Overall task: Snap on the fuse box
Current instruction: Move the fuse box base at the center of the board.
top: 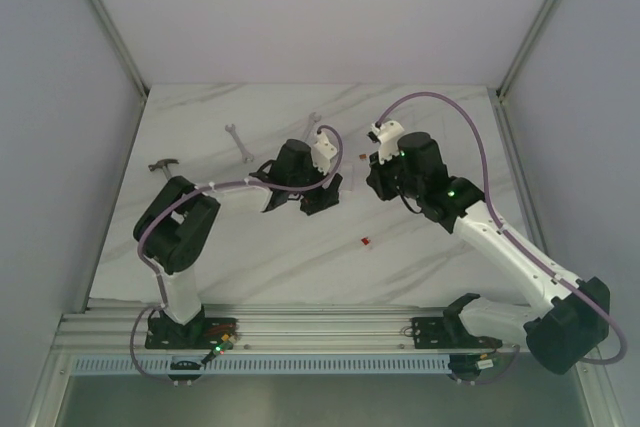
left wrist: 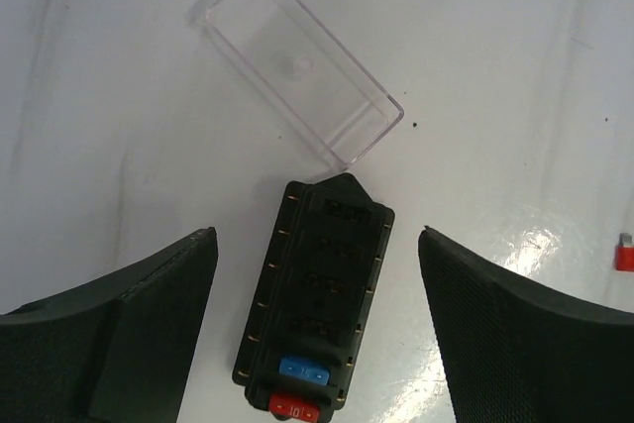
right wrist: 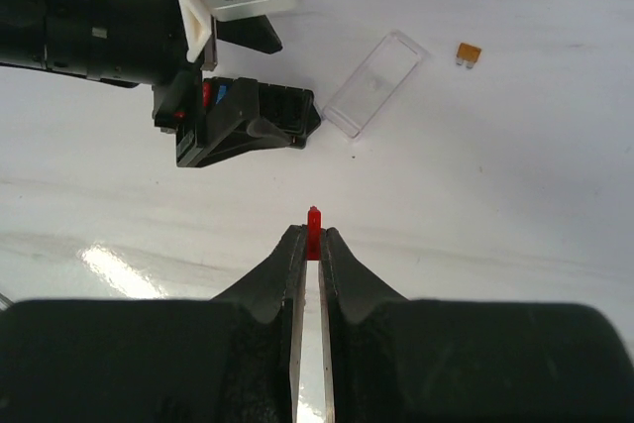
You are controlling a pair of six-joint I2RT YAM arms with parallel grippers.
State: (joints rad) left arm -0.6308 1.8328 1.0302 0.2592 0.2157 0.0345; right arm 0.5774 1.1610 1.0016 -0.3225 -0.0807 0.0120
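The black fuse box [left wrist: 315,284] lies on the white table between the fingers of my left gripper [left wrist: 319,235], which is open and touches neither side of it. A blue fuse [left wrist: 302,371] and a red fuse [left wrist: 294,407] sit in its near end. The clear cover [left wrist: 297,66] lies just beyond the box's far end, off the box. In the right wrist view the fuse box [right wrist: 260,118] and clear cover [right wrist: 374,82] lie ahead of my right gripper [right wrist: 314,235], which is shut on a small red fuse [right wrist: 314,223] and hangs apart from the box.
A loose red fuse [top: 367,241] lies in front of the arms, and an orange fuse [right wrist: 469,52] lies beyond the cover. Two wrenches [top: 238,142] [top: 310,125] and a hammer-like tool [top: 163,164] lie at the back left. Both grippers [top: 305,197] [top: 380,185] are close together mid-table.
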